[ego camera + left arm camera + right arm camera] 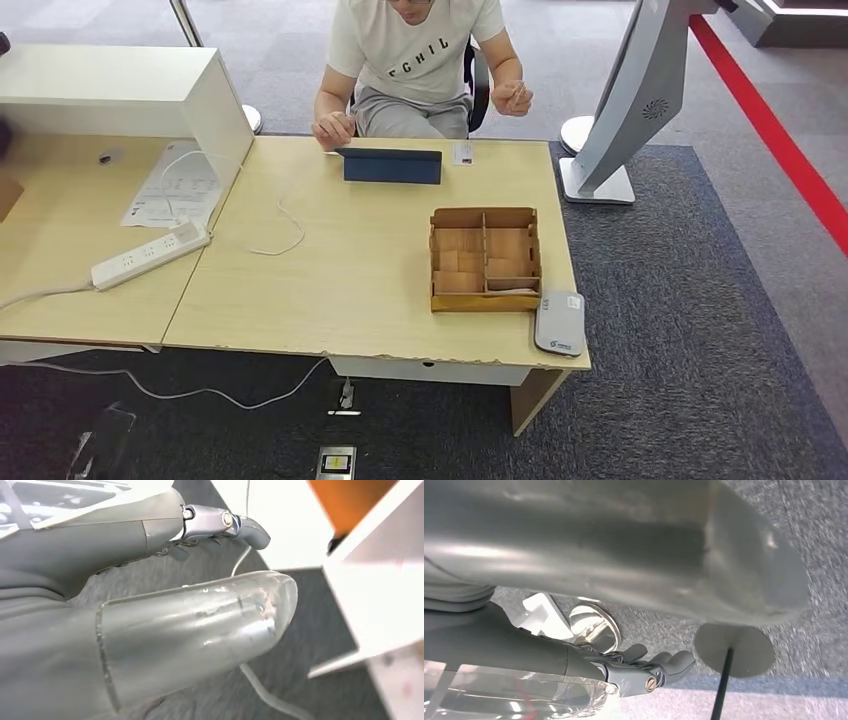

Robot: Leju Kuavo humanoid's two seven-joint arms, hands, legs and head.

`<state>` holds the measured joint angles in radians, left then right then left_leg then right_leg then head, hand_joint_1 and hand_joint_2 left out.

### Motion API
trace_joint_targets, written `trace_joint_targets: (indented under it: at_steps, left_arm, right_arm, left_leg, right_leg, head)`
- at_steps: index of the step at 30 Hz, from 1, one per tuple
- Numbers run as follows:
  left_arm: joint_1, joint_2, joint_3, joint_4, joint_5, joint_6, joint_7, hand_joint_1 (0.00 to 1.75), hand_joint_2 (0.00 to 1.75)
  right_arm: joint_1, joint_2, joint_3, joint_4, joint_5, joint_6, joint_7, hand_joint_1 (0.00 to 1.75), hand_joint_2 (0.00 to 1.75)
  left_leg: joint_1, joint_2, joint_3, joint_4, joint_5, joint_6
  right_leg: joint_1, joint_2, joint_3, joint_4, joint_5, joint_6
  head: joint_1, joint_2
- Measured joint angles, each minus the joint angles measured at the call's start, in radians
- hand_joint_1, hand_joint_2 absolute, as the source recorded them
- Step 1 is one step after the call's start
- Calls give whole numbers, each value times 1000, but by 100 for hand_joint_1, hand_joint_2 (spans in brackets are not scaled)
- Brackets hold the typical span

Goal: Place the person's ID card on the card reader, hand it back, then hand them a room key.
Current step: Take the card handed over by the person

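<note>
A small white ID card point(462, 153) lies on the far edge of the wooden table point(350, 300), in front of a seated person point(415, 60). The grey-white card reader point(559, 322) sits at the table's near right corner. Beside it stands a wooden compartment box point(485, 258) with a pale card point(505, 291) in its near right compartment. My left hand point(150, 615) hangs over dark carpet with nothing in it, its fingers point(250, 530) apart from the thumb. My right hand point(624, 570) also hangs low and holds nothing, fingers point(669, 665) loosely extended.
A dark blue folded case point(391, 165) stands near the ID card. A power strip point(150, 255), a white cable point(285, 235) and papers point(175, 185) lie at the left, by a white cabinet point(110, 95). A grey kiosk stand point(625, 110) rises right of the table.
</note>
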<state>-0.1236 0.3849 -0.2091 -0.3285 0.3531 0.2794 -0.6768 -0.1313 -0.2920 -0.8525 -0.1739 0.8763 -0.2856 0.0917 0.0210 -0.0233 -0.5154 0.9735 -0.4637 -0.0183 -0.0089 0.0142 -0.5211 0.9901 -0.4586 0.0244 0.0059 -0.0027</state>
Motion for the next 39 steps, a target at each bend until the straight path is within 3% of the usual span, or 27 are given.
trace_joint_targets:
  at_steps: [5, 11, 14, 19, 21, 24, 29, 31, 34, 39]
  left_arm:
    - [-41, -69, 64, 38, -67, 50, 43, 0, 0]
    - [-49, -101, 113, 66, -52, 20, 104, 0, 0]
    - [-31, -120, 136, 83, -25, -12, 266, 0, 0]
    - [18, -184, 153, 108, -23, -53, 688, 0, 0]
    - [28, -214, 157, 115, -12, -69, 773, 0, 0]
    - [31, -246, 167, 121, 22, -91, 781, 0, 0]
    - [31, -259, 204, 126, 83, -139, 682, 0, 0]
    - [30, -256, 218, 127, 99, -175, 645, 0, 0]
    - [20, -248, 235, 127, 109, -210, 638, 0, 0]
    - [-4, -241, 255, 127, 128, -229, 728, 0, 0]
  right_arm:
    - [-6, 13, -2, 0, 3, -22, 1, 0, 0]
    - [-2, 17, -7, 0, 3, -25, -1, 0, 0]
    - [-1, 18, -8, 0, 6, -25, -6, 0, 0]
    - [-1, 18, -12, 0, 5, -24, 7, 0, 0]
    - [-1, 18, -19, 0, 2, -16, 20, 0, 0]
    - [-2, 21, -30, 0, -6, 7, 45, 0, 0]
    - [-1, 26, -36, 0, 11, 21, 88, 0, 0]
    - [-1, 26, -36, 0, 19, -1, 47, 0, 0]
    - [-2, 24, -37, 0, 14, -53, -84, 0, 0]
    - [-7, 25, -44, -1, 9, -143, -406, 0, 0]
  left_leg:
    - [-1, 1, 0, -1, 0, 1]
    - [-2, 4, -1, -1, 0, 1]
    - [-2, 4, 0, -1, -1, 1]
    - [-2, 5, -1, 0, -1, 1]
    - [-3, 4, -1, 0, -1, 2]
    - [-3, 4, 0, 0, -1, 2]
    - [-2, 5, 0, -1, -1, 1]
    - [-1, 5, 0, -1, 0, 1]
    - [-1, 4, 0, -1, 0, 1]
    - [-1, 4, 0, -1, 0, 1]
  right_leg:
    - [-1, 1, 1, 0, 1, 2]
    - [-2, 4, 0, 0, 1, 3]
    - [-2, 5, 0, 0, 1, 3]
    - [-2, 5, -1, 0, 1, 4]
    - [-2, 5, -1, 0, 1, 4]
    - [-4, 4, 0, 0, 1, 4]
    - [-4, 5, 0, 0, 1, 4]
    - [-4, 5, 0, 0, 1, 4]
    - [-3, 4, 0, 0, 1, 4]
    - [-3, 4, 0, 0, 1, 4]
  head:
    - [2, 0]
    - [2, 0]
    - [1, 0]
    - [2, 0]
    - [2, 0]
    - [2, 0]
    - [1, 0]
    - [1, 0]
    - [1, 0]
    - [1, 0]
